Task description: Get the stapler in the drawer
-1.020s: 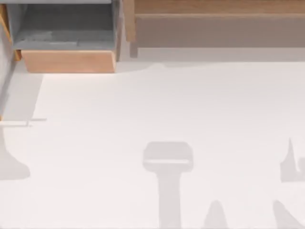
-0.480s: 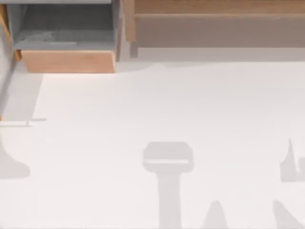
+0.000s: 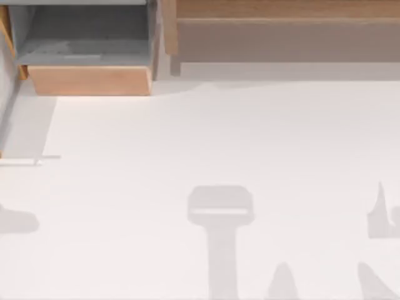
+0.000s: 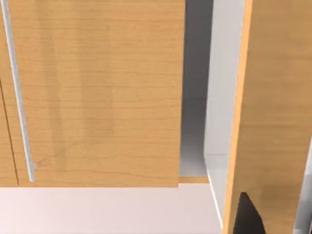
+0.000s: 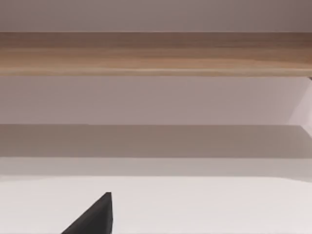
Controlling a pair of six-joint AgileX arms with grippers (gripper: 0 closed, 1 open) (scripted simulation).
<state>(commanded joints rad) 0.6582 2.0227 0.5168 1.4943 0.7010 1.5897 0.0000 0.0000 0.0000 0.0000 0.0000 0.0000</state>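
Tan-fronted drawer [image 3: 90, 80]: pulled open at the desk's [image 3: 219, 137] far left.
Stapler: I can't make it out.
My end effectors: clenched or released, I cannot tell.
Shelf unit [image 3: 281, 31]: far right.

Open tabletop, blocked along the far edge

The table [image 3: 206, 137] is bounded by the open drawer [image 3: 90, 80] and shelf unit [image 3: 281, 34].
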